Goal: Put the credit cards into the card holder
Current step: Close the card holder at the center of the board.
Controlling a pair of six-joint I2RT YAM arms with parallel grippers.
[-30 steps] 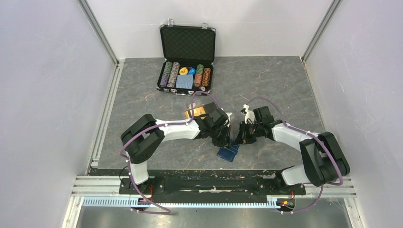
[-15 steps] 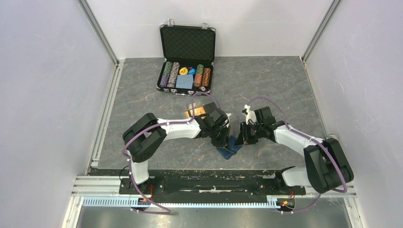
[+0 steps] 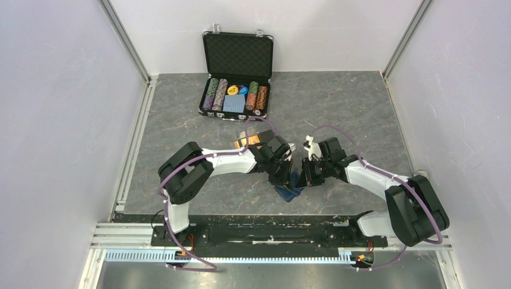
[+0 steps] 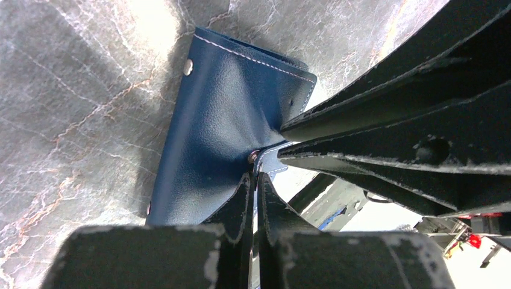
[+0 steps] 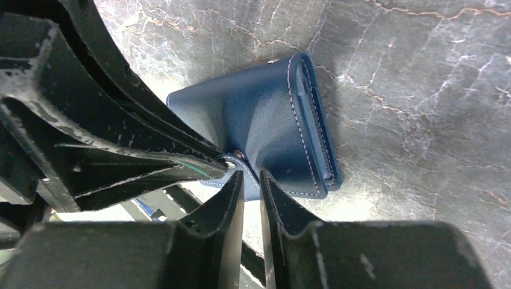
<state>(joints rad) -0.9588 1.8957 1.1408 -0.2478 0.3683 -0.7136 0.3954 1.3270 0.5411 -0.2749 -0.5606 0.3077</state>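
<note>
The navy leather-like folding card holder [image 4: 217, 120] lies closed on the grey marbled tabletop [image 4: 72, 90], its snap tab [image 4: 270, 164] pinched by the pressed-together left claw [image 4: 254, 179], while the right claw [image 5: 252, 176] stands narrowly parted with its grip unclear, so opening likely needs opposing pulls.

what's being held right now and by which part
the card holder, by its snap tab: left fingers pinch it; right fingers straddle the same tab, grip unclear

Navy card holder [image 4: 223, 120], apparently folded, tents upward; gold credit cards [image 3: 242, 144] lie beyond.
</note>
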